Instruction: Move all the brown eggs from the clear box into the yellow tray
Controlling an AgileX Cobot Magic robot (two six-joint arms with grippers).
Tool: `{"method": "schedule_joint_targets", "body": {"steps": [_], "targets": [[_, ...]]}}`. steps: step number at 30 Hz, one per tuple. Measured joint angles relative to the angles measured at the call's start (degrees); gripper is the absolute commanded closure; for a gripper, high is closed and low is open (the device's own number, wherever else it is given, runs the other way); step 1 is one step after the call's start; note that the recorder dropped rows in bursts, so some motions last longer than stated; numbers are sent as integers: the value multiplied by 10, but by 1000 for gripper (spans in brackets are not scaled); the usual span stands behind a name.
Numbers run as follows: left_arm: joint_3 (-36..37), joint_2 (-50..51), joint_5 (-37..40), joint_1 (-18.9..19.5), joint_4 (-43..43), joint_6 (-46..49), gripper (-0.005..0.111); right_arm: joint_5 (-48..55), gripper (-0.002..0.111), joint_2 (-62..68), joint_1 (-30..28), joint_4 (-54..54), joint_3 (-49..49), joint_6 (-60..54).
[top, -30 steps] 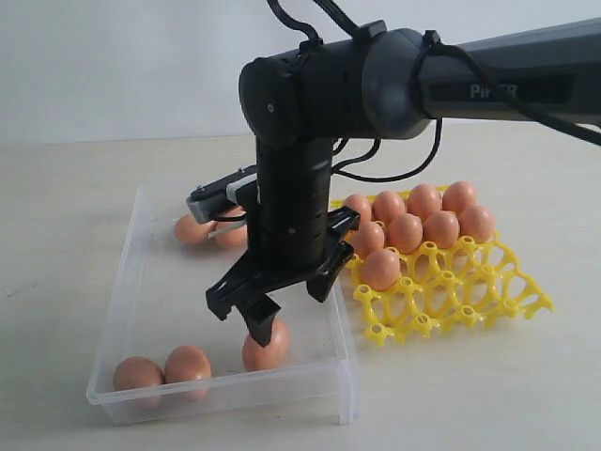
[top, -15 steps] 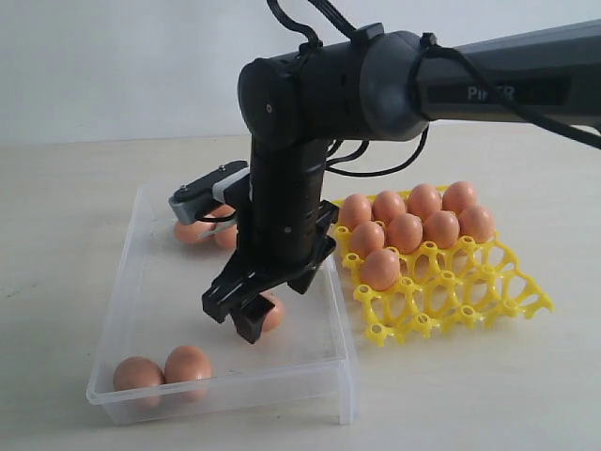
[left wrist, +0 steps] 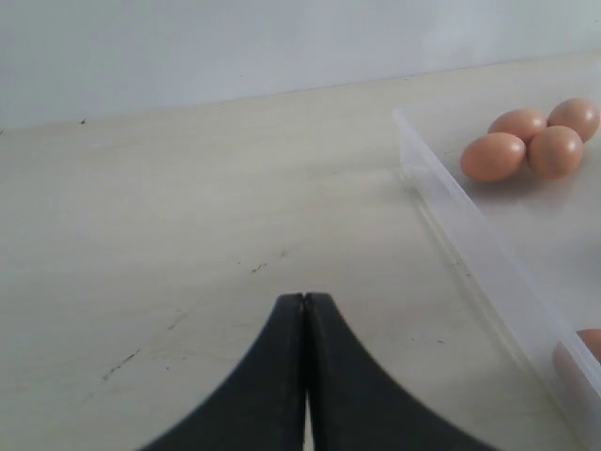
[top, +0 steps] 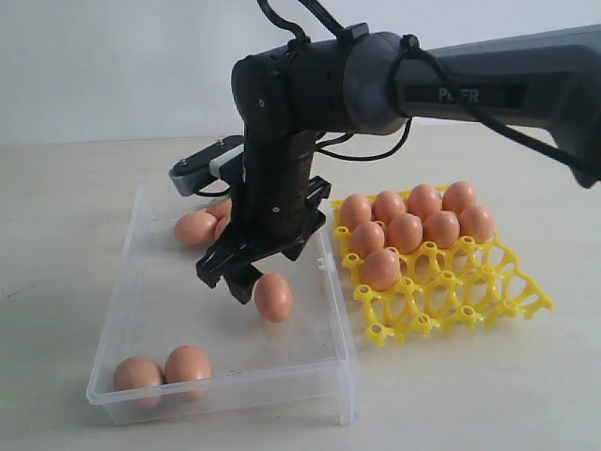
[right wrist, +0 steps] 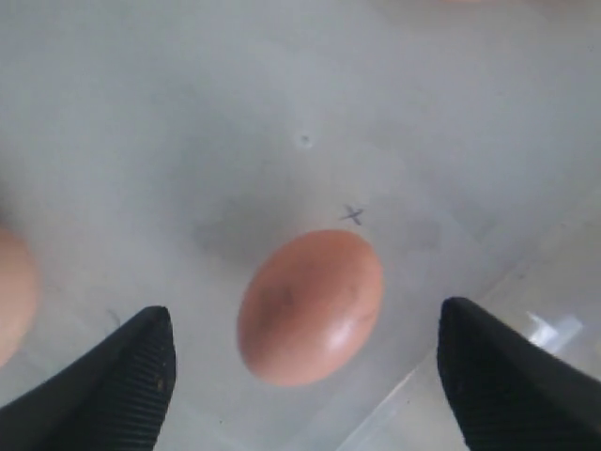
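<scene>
1. Exterior view:
   - The right arm reaches in from the right, forearm about level, wrist bent straight down over the clear box (top: 131,310).
   - The right gripper (top: 254,272) hovers above the box floor with its jaws apart, holding nothing.
   - One loose egg (top: 273,296) lies on the box floor below the gripper tips.
   - More brown eggs (top: 188,364) are in the box: two at the near corner, and a few at the far end partly hidden behind the arm.
   - The yellow tray (top: 470,282) is just beside the box, with nine eggs seated in the far cups and the near cups bare.
2. Left wrist view:
   - The left gripper (left wrist: 303,299) has its tips pressed together and is empty.
   - It sits over the bare table (left wrist: 188,235), outside the box wall and away from the work.
   - Four eggs show in the box's far end.
3. Right wrist view:
   - The loose egg lies on its side, framed between the wide-spread fingers (right wrist: 122,376) with clear gaps on both sides.
   - Its long axis is skewed to the line between the fingers.
4. Handling, as a judgement:
   - The egg is likely light, with a stiff but brittle shell that is smooth and quick to roll.
   - Take it across the fat middle with a gentle squeeze, and square the wrist up first so the egg doesn't squirt out.
</scene>
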Motion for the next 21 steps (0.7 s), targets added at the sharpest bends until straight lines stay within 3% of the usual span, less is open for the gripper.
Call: {"method": "schedule_joint_targets", "body": {"steps": [7, 21], "targets": [[0, 0, 0, 0, 0, 0, 107, 62, 34, 43, -14, -15, -45, 95], [0, 0, 0, 0, 0, 0, 107, 14, 35, 68, -14, 67, -67, 191]]}}
